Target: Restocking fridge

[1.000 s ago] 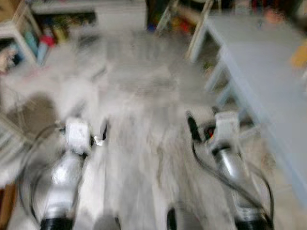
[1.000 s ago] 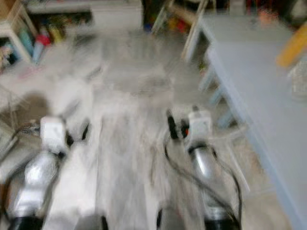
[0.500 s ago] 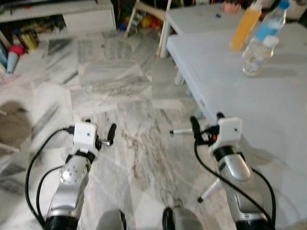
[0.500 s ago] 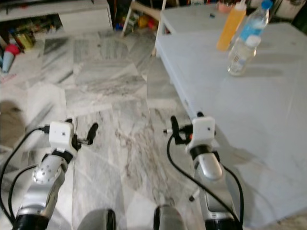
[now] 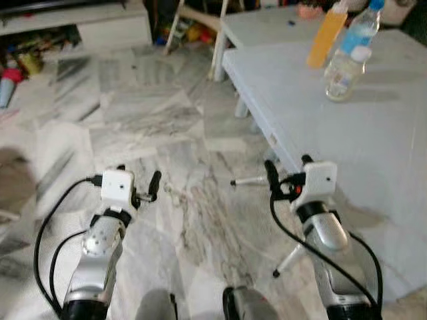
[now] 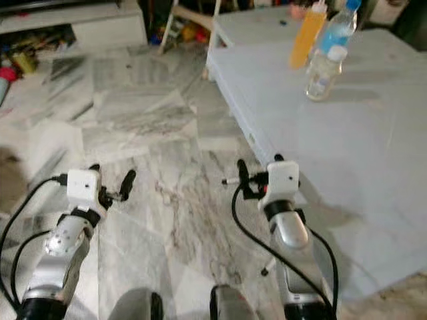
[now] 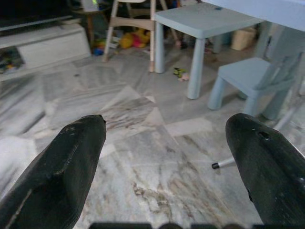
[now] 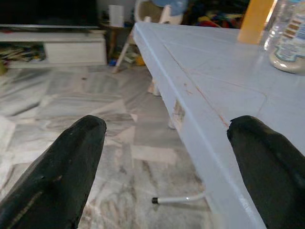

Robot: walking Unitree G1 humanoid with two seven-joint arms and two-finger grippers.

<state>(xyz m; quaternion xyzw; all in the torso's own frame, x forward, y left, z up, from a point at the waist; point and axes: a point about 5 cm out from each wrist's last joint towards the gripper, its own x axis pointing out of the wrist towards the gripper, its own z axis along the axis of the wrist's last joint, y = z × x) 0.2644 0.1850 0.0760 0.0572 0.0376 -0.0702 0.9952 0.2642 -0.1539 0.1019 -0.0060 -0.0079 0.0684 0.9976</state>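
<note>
Three bottles are seen at the upper right of the head view on the pale blue table: an orange bottle, a blue-labelled bottle and a clear bottle, probably touching. The left gripper and right gripper are held empty, the left over the marble floor and the right over the table's edge, jaws apart.

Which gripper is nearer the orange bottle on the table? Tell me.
Right. The right gripper hangs at the table's near edge, with the orange bottle farther along the tabletop ahead of it. The left gripper is out over the marble floor, well clear of the table.
</note>
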